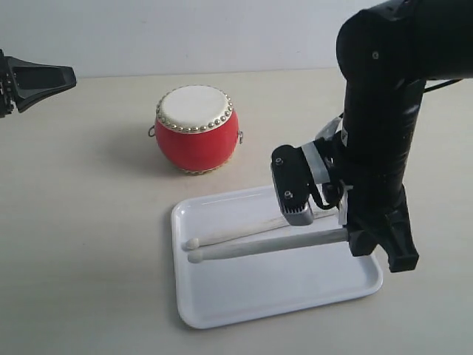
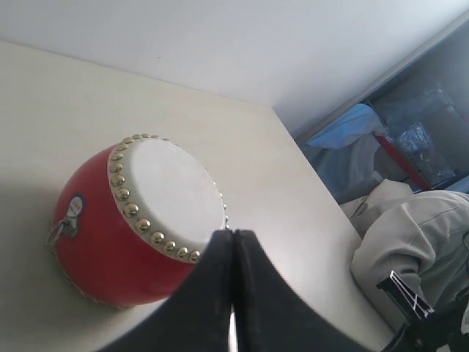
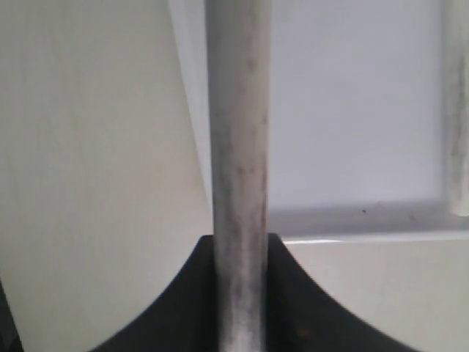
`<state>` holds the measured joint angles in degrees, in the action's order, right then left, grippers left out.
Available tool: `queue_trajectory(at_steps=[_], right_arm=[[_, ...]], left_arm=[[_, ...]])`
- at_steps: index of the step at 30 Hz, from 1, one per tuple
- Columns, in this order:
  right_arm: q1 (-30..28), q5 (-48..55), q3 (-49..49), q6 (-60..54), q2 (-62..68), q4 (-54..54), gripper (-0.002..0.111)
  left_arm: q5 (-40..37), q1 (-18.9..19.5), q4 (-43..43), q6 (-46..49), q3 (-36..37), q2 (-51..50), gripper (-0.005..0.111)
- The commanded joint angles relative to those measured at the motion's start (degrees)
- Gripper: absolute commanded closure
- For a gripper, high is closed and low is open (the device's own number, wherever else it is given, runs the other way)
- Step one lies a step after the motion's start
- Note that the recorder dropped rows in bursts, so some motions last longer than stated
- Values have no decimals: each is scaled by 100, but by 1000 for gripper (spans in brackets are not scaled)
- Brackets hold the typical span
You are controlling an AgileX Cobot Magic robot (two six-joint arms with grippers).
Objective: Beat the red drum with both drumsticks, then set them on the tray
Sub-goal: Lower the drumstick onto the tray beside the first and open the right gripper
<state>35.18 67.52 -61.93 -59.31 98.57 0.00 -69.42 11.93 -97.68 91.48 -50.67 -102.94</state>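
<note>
Drum [image 1: 196, 129] behind tray [image 1: 259, 292]; drumsticks [image 1: 270, 245] side by side over tray.

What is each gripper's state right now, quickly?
Left gripper: closed, holding nothing.
Right gripper: closed on one drumstick.

red drum [image 1: 196, 132] upright; both drumsticks [image 1: 259, 246] across white tray [image 1: 222, 303].

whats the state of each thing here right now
red drum: upright on table, skin up
tray: flat on table, loose drumstick inside
loose drumstick: lying in tray
held drumstick: gripped, over tray
right pincer: shut on held drumstick
left pincer: shut, empty
</note>
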Motion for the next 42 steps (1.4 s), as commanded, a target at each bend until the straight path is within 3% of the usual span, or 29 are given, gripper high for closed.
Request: queue_trajectory(at_steps=[1, 15, 25, 42], right_arm=[[15, -194, 209, 102, 211, -42, 108], [15, -775, 203, 466, 633, -143, 108], [712, -624, 203, 1065, 633, -1947, 108], [750, -579, -261, 1054, 1061, -1517, 108]], left_arm=[[-55, 6, 3, -12, 5, 23, 106], [-55, 6, 14, -12, 5, 23, 106], [-55, 6, 14, -12, 5, 23, 106], [-55, 6, 49, -12, 5, 23, 106]])
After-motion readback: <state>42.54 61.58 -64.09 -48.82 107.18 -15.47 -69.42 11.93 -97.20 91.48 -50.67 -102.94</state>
